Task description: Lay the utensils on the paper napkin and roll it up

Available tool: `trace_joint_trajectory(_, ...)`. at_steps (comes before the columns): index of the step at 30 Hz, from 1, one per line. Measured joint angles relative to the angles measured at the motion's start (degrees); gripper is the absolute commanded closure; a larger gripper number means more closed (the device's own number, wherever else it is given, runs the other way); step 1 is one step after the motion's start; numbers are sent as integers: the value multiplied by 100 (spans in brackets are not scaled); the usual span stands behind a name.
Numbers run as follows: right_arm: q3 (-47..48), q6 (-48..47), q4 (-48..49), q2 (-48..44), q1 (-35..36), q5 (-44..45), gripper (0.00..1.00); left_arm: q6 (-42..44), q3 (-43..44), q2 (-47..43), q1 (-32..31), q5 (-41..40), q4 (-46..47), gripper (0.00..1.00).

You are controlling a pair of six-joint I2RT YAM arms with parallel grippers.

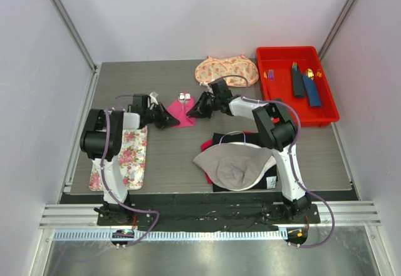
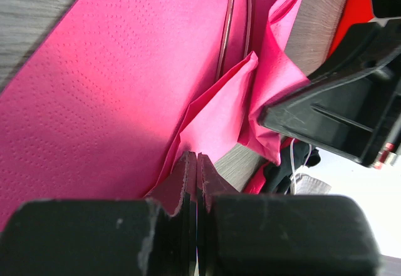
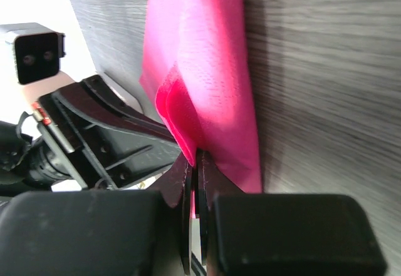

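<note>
Mid-table, both grippers (image 2: 196,157) (image 3: 195,154) prob. pinch napkin (image 1: 183,118).

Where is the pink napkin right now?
In the top view, the pink napkin lies mid-table, just in front of the floral pouch, its edges pinched by the left gripper and the right gripper.

ROBOTICS LAB TEST CELL: Plain white panel walls (image 1: 188,13) box in a grey wood-grain table (image 1: 182,148), while the left arm (image 1: 103,141) and right arm (image 1: 279,135) stand bolted to an aluminium rail (image 1: 351,216) along the bottom of the frame, purple cables (image 1: 331,219) trailing.
</note>
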Motion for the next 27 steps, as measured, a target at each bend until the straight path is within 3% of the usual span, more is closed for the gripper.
trace_joint_trajectory(27, 302, 540, 192, 234, 245, -15, 94, 120, 133, 42, -24, 11, -229, 100)
